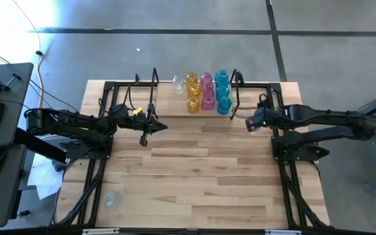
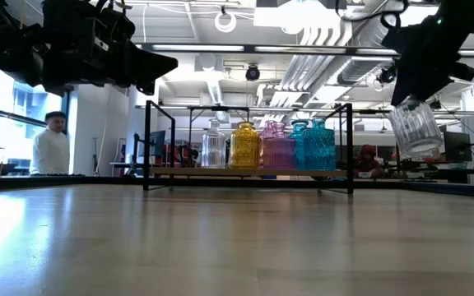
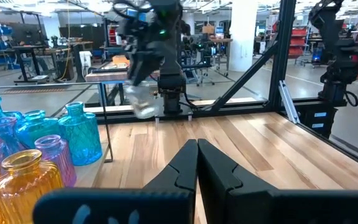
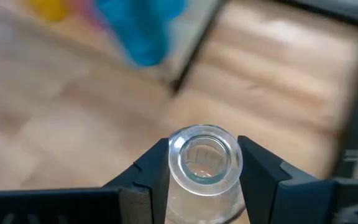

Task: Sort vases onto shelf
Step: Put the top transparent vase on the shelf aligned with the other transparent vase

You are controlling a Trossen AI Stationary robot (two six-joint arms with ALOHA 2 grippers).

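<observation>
A: Vases are seen grouped on the shelf (image 1: 253, 87) at the far edge of the table (image 1: 201, 176): a clear vase (image 1: 178, 84), then amber vases (image 1: 192, 93), pink vases (image 1: 207, 91) and cyan-blue vases (image 1: 222, 93) in short rows side by side. Is anything held?

B: A second clear vase (image 2: 415, 126) is held by the right gripper (image 4: 205, 163). Its neck is pinched between the two fingers, and in the low view it is seen hanging clear of the table, its body tilted slightly. The gripper is placed just outside the shelf's right end, near the table's right edge.

A: And the left gripper (image 3: 197, 163)?

B: It is held above the table beside the shelf's left front corner, with its fingers pressed together and nothing between them. In its wrist view, the coloured vases are seen to one side and the right arm with its clear vase farther off.

A: Is anything else noted?

B: A small clear object (image 1: 109, 198) is seen lying near the table's near-left corner; what it is cannot be told. A person (image 2: 53, 144) in white is visible in the room beyond the table.
</observation>
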